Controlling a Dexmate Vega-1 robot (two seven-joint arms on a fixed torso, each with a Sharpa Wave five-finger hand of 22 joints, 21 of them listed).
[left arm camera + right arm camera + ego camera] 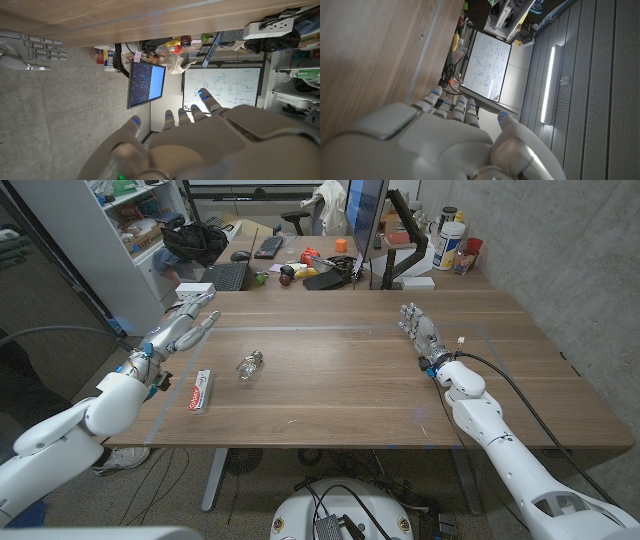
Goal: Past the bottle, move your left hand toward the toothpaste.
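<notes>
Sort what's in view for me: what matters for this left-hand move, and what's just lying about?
Job:
- left hand, open
- toothpaste
- bottle, lying on its side

Lying about:
- right hand, idle above the table
- desk clutter behind: keyboard, monitor

bottle (249, 366) beside toothpaste (201, 390) (slim gap)

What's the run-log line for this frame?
left hand: open, behind toothpaste | bottle: lying, untouched | right hand: open, apart | table: wooden

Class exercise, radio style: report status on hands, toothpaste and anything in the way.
Left hand open, right hand open. Toothpaste flat near left forearm, untouched. Bottle lies beside it, not blocking.
</notes>
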